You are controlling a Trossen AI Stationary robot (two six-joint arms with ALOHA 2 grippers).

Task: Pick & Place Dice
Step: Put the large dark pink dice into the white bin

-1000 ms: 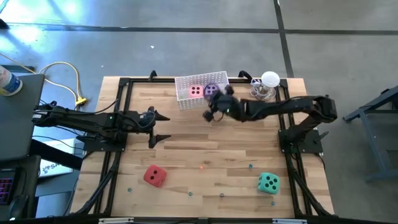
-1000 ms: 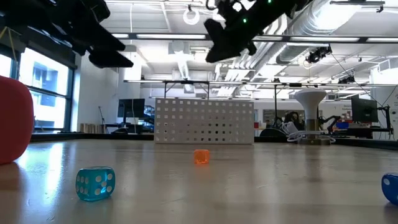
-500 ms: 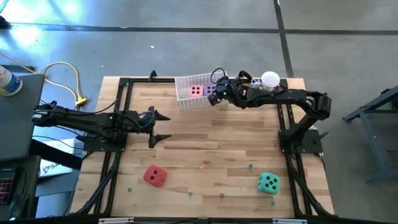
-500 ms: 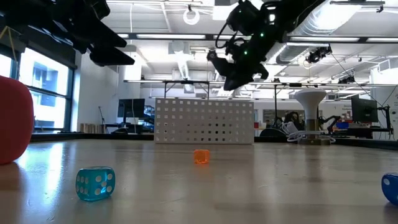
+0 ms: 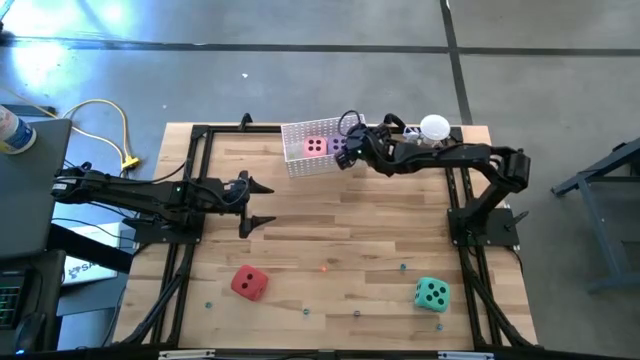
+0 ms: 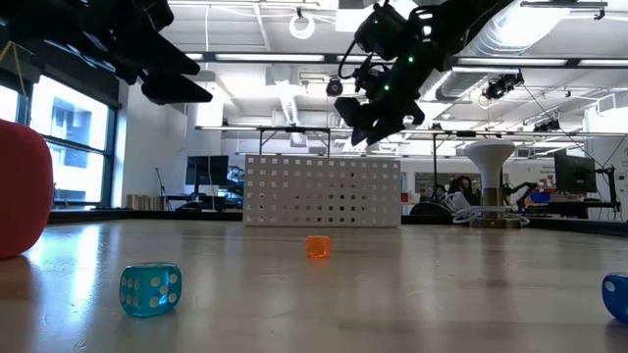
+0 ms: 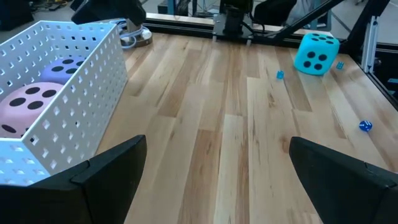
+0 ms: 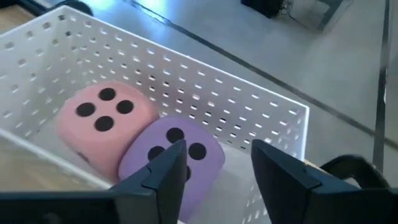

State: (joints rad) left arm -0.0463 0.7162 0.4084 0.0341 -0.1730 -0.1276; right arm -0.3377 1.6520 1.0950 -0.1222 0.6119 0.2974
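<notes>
Wooden table (image 5: 330, 235) lay mostly bare mid-frame. We saw the right gripper (image 5: 343, 152) hovering, fingers parted, over the upper-centre basket (image 5: 296, 160) holding pink die (image 5: 315, 145) and purple die (image 8: 171, 158); left gripper (image 5: 255, 205) waited spread, left.

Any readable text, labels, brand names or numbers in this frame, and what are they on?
No readable words, brands or numbers anywhere.
Pink die: pips only, four on the face shown by the right wrist view.
Purple die: pips only.
Teal die: pips only.
Red die: pips only.
White item off the table's left edge: dark markings, too small to read.
</notes>
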